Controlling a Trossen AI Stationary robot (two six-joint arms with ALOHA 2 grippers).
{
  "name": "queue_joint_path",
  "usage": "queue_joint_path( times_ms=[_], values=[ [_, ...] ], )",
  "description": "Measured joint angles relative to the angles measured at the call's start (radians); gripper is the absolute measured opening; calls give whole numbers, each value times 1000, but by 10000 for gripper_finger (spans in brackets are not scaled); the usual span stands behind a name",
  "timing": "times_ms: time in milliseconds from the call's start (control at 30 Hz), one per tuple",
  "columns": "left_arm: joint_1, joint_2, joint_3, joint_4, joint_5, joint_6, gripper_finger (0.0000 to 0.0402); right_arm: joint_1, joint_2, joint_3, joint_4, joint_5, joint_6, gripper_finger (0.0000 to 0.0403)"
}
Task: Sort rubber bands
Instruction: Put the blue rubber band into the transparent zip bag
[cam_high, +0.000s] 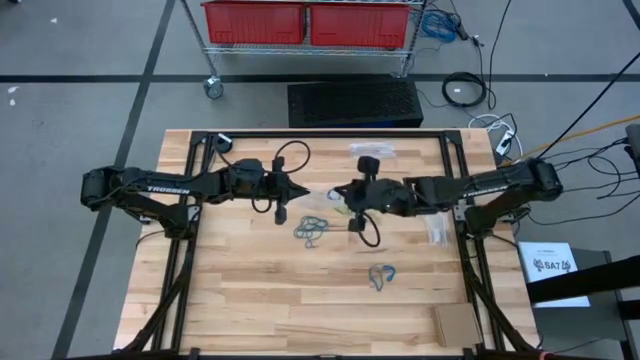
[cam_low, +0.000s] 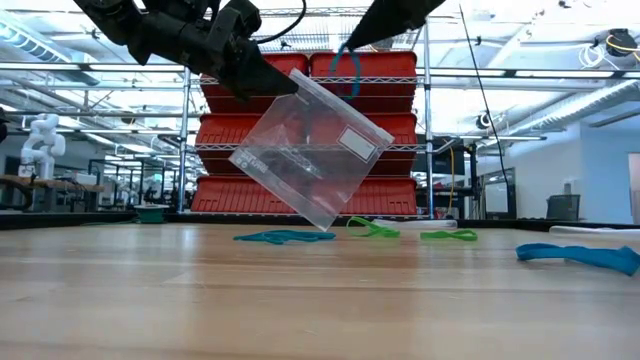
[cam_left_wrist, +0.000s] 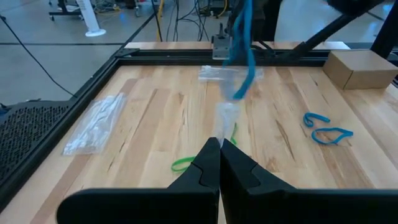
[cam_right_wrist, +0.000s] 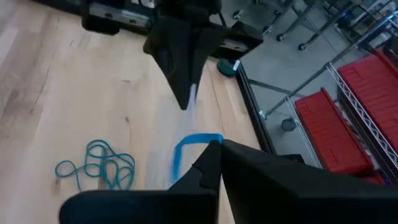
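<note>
Left gripper (cam_low: 285, 85): you had it clenched on the top corner of a clear zip bag (cam_low: 310, 150), holding it up over the middle of the tabletop (cam_high: 250, 300).
Right gripper (cam_low: 352, 45): you had it pinched shut on a bright blue rubber band (cam_low: 350, 70), which dangled just beside the bag's upper edge.
Low view only: the bag showed whole here – tilted, its bottom corner just above the wood, with a pale label patch near the top.
High view only: it gave you the layout – a dark tangle of bands (cam_high: 312, 230) lay near the tabletop's centre, and a blue pair (cam_high: 382, 277) sat closer to the near edge.
Left wrist view: you saw the bag edge-on, a spare flat bag (cam_left_wrist: 96, 124) lying by the table's edge, and a cardboard box (cam_left_wrist: 360, 67) at a corner.
Hard to make out: from above, the bag nearly vanished between the grippers.
Bag contents: you couldn't tell whether any band was inside; the clear plastic showed the red bins (cam_low: 300, 125) behind it.
Cut off: a blue band (cam_low: 580, 257) ran out of the low view's side.
</note>
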Motion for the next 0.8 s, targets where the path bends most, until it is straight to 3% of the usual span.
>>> queue_joint_path(
  times_ms=[467,667,800],
  values=[
    [0,0,0,2,0,0,0,-22,108,0,54,-8,-13,0],
    [0,0,0,7,0,0,0,-55,116,0,54,-81,45,3],
    [0,0,0,7,0,0,0,-77,116,0,54,-155,76,30]
  ],
)
